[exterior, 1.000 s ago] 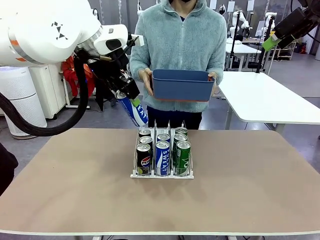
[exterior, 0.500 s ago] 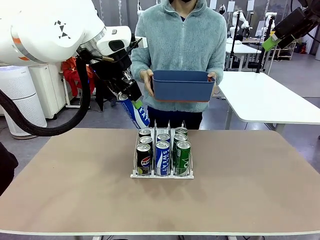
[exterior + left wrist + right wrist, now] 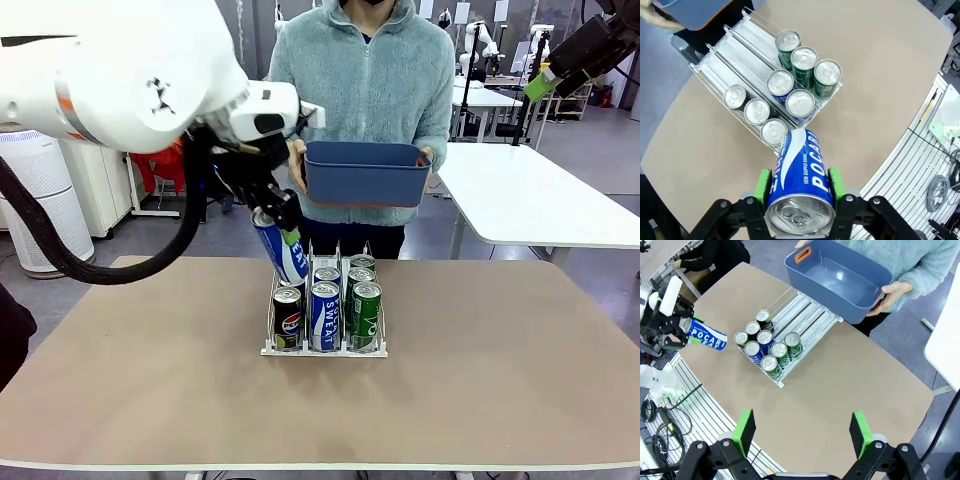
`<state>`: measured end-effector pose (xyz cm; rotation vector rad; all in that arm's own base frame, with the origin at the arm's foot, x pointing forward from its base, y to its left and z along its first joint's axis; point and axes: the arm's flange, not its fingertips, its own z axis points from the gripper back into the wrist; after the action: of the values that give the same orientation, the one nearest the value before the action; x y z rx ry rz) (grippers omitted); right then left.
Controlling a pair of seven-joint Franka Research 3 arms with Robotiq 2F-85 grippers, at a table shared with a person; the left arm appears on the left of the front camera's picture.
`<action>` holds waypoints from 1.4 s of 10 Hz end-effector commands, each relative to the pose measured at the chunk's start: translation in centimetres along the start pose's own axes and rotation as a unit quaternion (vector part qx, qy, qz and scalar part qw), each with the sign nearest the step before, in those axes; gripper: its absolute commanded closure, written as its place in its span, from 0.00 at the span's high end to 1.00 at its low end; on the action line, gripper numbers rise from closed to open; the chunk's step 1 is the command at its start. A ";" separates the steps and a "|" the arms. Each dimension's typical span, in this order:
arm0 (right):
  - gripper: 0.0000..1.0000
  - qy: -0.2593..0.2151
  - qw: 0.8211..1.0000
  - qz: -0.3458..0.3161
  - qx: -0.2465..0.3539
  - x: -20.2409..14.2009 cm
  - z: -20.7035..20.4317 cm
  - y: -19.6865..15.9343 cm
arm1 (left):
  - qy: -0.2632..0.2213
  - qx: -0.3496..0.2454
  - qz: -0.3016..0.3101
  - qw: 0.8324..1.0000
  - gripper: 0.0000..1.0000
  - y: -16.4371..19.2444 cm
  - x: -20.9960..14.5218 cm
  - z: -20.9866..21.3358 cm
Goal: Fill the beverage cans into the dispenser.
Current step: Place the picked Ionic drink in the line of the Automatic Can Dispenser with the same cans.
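We find the small clear three-lane dispenser on the tan table holding eight slim silver-topped cans: three black, two blue, three green. The middle lane appears one short. The left gripper clamps its green pads on a blue "POCARI" can, tilted, above the rack's far left corner. The right gripper hangs high over the table, fingers spread, empty. The person holds a blue rectangular plastic bin just beyond the rack's rear; we judge approach room there tight, the thin dividers leaving little sideways margin.
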<state>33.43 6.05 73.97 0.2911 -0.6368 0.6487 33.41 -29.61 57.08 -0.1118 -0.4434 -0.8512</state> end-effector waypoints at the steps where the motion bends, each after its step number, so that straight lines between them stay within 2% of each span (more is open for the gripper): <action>1: 1.00 0.000 1.000 0.000 0.000 0.0 -0.1 0.1 | 0.000 0.018 -0.015 1.000 0.57 -1.0 0.6 -1.4; 7: 1.00 0.000 1.000 0.000 0.000 0.0 -0.1 0.1 | 0.028 0.023 -0.065 0.997 0.57 -4.0 1.0 -7.5; 9: 1.00 0.000 1.000 0.000 0.000 0.0 -0.1 0.1 | 0.028 0.020 -0.060 0.998 0.57 -4.1 1.3 -8.5; 10: 1.00 0.000 1.000 0.000 0.000 0.0 -0.1 0.1 | 0.027 -0.002 -0.066 0.997 0.57 -4.0 1.3 -8.5; 14: 1.00 0.000 1.000 0.000 0.000 0.0 -0.1 0.1 | 0.041 0.003 -0.070 0.997 0.57 -3.8 1.0 -8.9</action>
<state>33.43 6.05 73.96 0.2911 -0.6367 0.6488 34.18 -35.17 49.03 -0.0395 -0.3771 -0.9886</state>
